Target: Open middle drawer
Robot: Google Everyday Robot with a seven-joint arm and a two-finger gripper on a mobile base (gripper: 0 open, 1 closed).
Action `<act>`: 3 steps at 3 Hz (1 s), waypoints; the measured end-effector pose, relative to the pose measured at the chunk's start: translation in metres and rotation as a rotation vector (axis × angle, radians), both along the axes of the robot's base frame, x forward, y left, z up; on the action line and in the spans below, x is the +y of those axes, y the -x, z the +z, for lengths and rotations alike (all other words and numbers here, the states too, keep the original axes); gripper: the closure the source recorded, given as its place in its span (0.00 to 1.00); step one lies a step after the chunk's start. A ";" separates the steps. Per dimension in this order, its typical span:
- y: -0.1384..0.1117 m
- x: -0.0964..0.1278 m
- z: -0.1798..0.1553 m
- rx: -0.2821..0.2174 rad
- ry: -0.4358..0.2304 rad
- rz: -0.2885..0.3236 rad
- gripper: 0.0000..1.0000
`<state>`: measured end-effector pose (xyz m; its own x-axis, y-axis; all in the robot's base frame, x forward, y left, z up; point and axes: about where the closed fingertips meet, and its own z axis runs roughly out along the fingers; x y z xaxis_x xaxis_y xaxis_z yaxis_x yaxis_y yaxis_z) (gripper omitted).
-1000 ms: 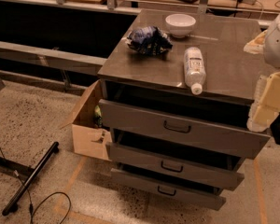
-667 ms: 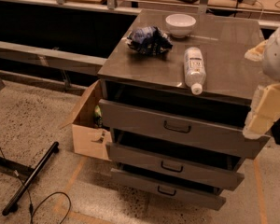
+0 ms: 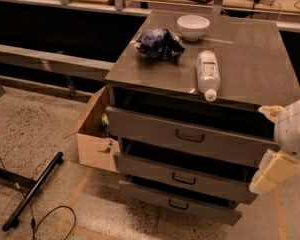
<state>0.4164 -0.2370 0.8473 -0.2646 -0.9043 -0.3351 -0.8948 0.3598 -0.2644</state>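
Observation:
The grey metal cabinet (image 3: 250,59) has three drawers, all standing slightly pulled out. The middle drawer (image 3: 150,168) is the second one, with a low front panel and a small dark loop handle (image 3: 184,179) at its centre. Its inside is hidden under the top drawer (image 3: 140,126). My gripper (image 3: 271,173), cream-coloured on a white arm (image 3: 294,131), hangs at the cabinet's right front corner. It is level with the middle drawer's right end and well to the right of the handle. It holds nothing that I can see.
On the cabinet top lie a clear plastic bottle (image 3: 208,74), a crumpled blue chip bag (image 3: 159,42) and a white bowl (image 3: 193,26). A cardboard box (image 3: 95,134) stands against the cabinet's left side. A black bar (image 3: 32,191) and a cable (image 3: 50,219) lie on the floor at left.
My gripper and arm have moved down along the cabinet's right side, from the level of the top drawer to the level of the middle drawer. The drawers have not moved.

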 end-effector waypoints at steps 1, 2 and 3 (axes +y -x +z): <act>-0.004 0.000 -0.064 -0.033 -0.007 0.032 0.00; -0.018 0.007 -0.121 -0.062 0.029 0.053 0.00; -0.034 -0.001 -0.118 -0.140 0.062 0.036 0.00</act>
